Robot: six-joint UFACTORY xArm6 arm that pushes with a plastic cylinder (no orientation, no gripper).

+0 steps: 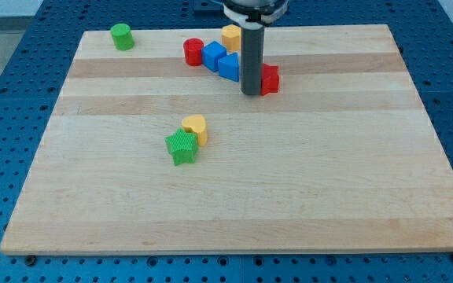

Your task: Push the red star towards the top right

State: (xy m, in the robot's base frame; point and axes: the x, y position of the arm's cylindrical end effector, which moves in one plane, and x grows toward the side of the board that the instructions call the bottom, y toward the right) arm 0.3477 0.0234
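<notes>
The red star [270, 79] lies on the wooden board [234, 196] right of centre near the view's top, partly hidden by my rod. My tip [250, 93] rests on the board, touching the star's left side. Just left of the rod is a blue block [230, 66], with another blue block [214, 55] beside it, a red cylinder [193, 52] further left, and an orange block [231, 36] above them.
A green cylinder [121, 36] stands near the board's top left corner. A yellow block [195, 126] and a green star [182, 147] touch each other left of centre. A blue pegboard table surrounds the board.
</notes>
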